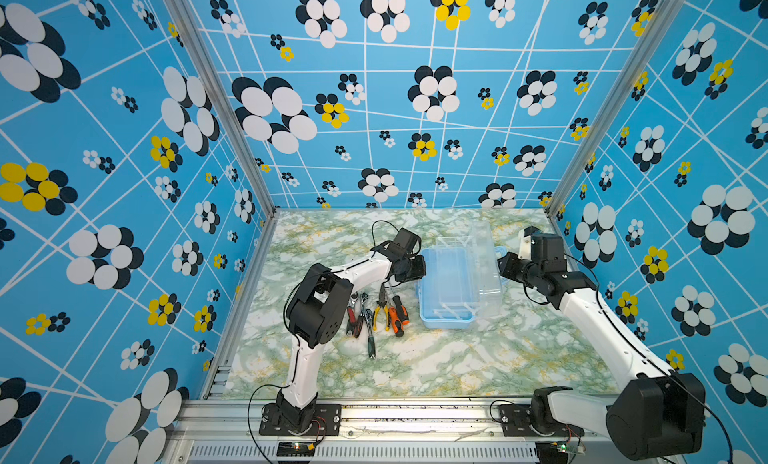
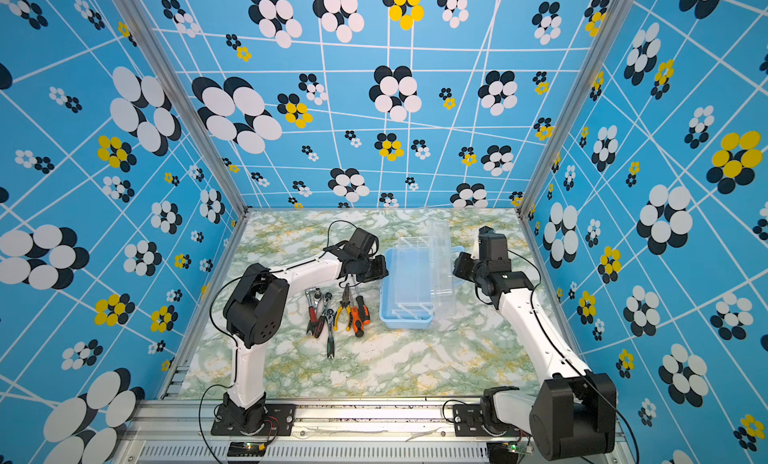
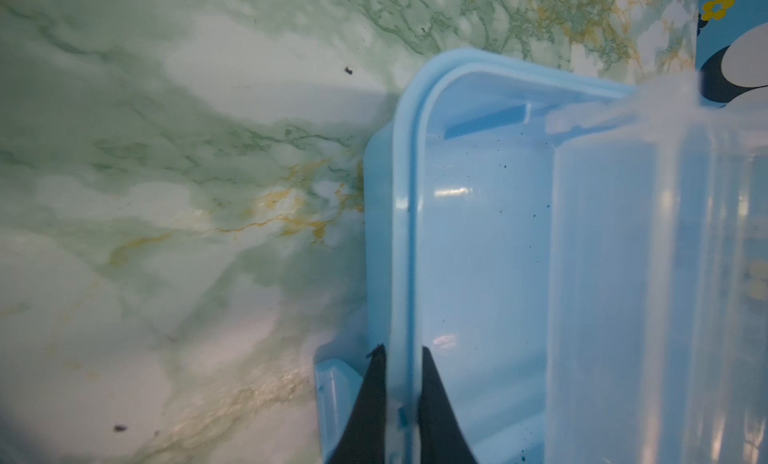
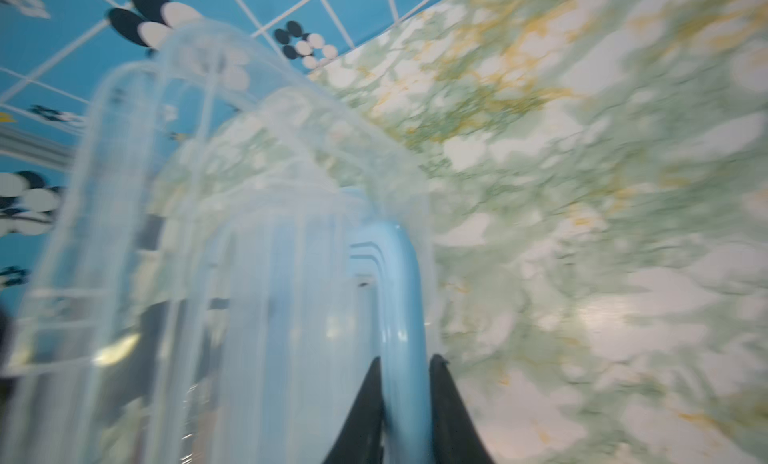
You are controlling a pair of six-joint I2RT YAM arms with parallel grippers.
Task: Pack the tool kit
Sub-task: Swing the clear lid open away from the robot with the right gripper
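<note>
Left gripper (image 3: 402,349) pinched the box (image 3: 401,191) rim between its fingers; right gripper (image 4: 405,359) straddled the blue handle (image 4: 395,258), grip unclear

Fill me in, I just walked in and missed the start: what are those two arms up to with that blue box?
They are getting the tool box ready to pack. The left gripper is shut on its rim. The right gripper straddles the blue handle on the clear lid, which stands open; blur hides whether it clamps. The pliers, screwdrivers and ratchet wrenches lie on the table beside the box, none packed yet.
</note>
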